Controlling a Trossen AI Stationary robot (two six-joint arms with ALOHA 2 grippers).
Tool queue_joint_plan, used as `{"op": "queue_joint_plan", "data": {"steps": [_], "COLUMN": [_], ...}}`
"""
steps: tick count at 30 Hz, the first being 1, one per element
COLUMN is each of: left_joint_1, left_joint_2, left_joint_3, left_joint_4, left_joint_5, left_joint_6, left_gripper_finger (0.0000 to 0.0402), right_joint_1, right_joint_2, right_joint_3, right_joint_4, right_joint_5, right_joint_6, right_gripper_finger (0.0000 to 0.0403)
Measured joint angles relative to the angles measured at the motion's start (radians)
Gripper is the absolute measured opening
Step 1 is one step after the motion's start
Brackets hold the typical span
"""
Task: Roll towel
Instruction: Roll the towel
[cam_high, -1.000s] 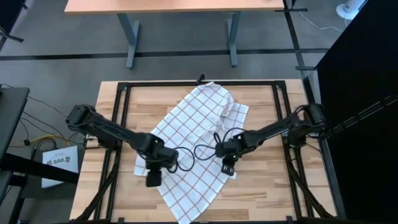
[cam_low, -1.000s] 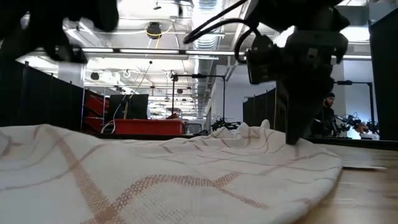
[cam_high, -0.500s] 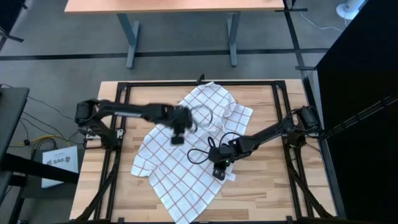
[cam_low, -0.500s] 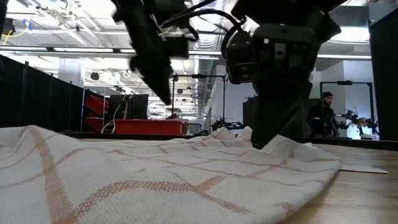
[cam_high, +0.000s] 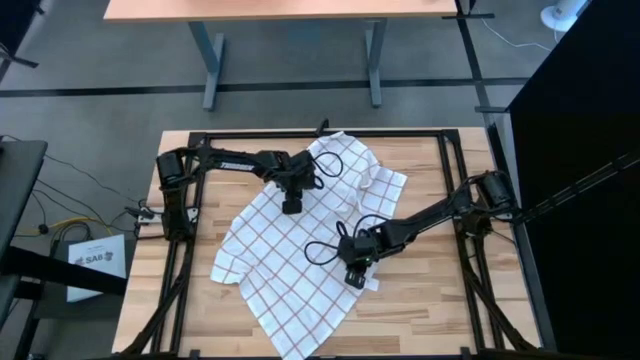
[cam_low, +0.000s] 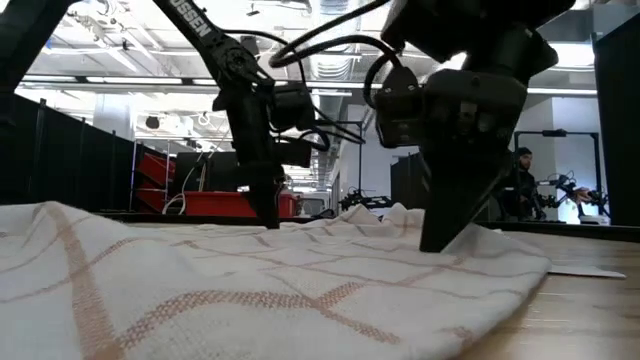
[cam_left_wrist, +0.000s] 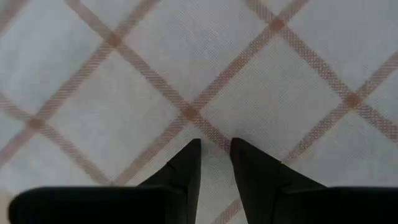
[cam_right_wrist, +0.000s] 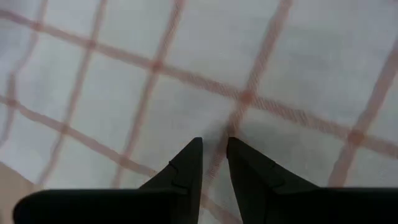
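Note:
The white towel (cam_high: 300, 250) with reddish-brown grid lines lies spread flat on the wooden table, slanting from the far middle to the near edge. It fills the foreground of the low view (cam_low: 300, 290). My left gripper (cam_high: 292, 207) points down over the towel's far middle part, its fingers almost together (cam_left_wrist: 216, 144). My right gripper (cam_high: 352, 280) points down on the towel close to its right edge, its fingers also almost together (cam_right_wrist: 214, 142). Neither gripper has lifted any cloth. My left gripper comes from above, pointing down, and its fingertips (cam_left_wrist: 193, 152) stand on the flat cloth in the towel's far middle part (cam_left_wrist: 214, 127). The cloth lies flat on the table. My right gripper comes from above, slanting, and its fingertips (cam_right_wrist: 189, 152) press on one flat layer of the towel near its right edge (cam_right_wrist: 214, 124). The cloth there lies on the table.
Black frame rails (cam_high: 195, 200) run along the table's left, right and far sides. Bare wood (cam_high: 430, 300) shows right of the towel. Cable loops (cam_high: 320, 248) hang by both wrists. A person (cam_low: 525, 190) stands far off in the room behind.
My left gripper has swung from the towel's near left edge toward the table's far edge and right, then come down on the towel's far middle. My right gripper has shifted a little toward the table's left. The towel has stayed spread on the table.

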Motion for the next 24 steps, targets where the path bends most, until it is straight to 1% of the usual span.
{"op": "queue_joint_plan", "data": {"steps": [4, 8, 11, 17, 19, 22, 24], "left_joint_1": [0.037, 0.085, 0.114, 0.120, 0.120, 0.119, 0.116], "left_joint_2": [-0.005, -0.015, -0.017, -0.031, -0.046, -0.084, -0.144], "left_joint_3": [0.000, -0.001, -0.001, -0.087, -0.124, -0.153, -0.163], "left_joint_4": [-0.032, -0.099, -0.151, -0.139, -0.107, -0.094, -0.082], "left_joint_5": [0.008, 0.011, 0.054, 0.088, 0.094, 0.097, 0.084], "left_joint_6": [-0.005, -0.027, -0.045, -0.073, -0.094, -0.117, -0.130], "left_gripper_finger": [0.0077, 0.0077, 0.0077, 0.0077, 0.0077, 0.0077, 0.0077], "right_joint_1": [0.018, 0.031, 0.033, 0.033, 0.037, 0.036, 0.025], "right_joint_2": [-0.007, -0.023, -0.030, -0.035, -0.046, -0.100, -0.158], "right_joint_3": [-0.034, -0.067, -0.074, -0.074, -0.075, -0.081, -0.077], "right_joint_4": [-0.030, -0.068, -0.095, -0.141, -0.167, -0.189, -0.225], "right_joint_5": [0.007, 0.007, 0.007, 0.002, 0.002, 0.010, 0.045], "right_joint_6": [0.007, 0.008, 0.000, -0.044, -0.057, -0.057, -0.052], "right_gripper_finger": [0.0065, 0.0065, 0.0065, 0.0065, 0.0065, 0.0065, 0.0065]}}
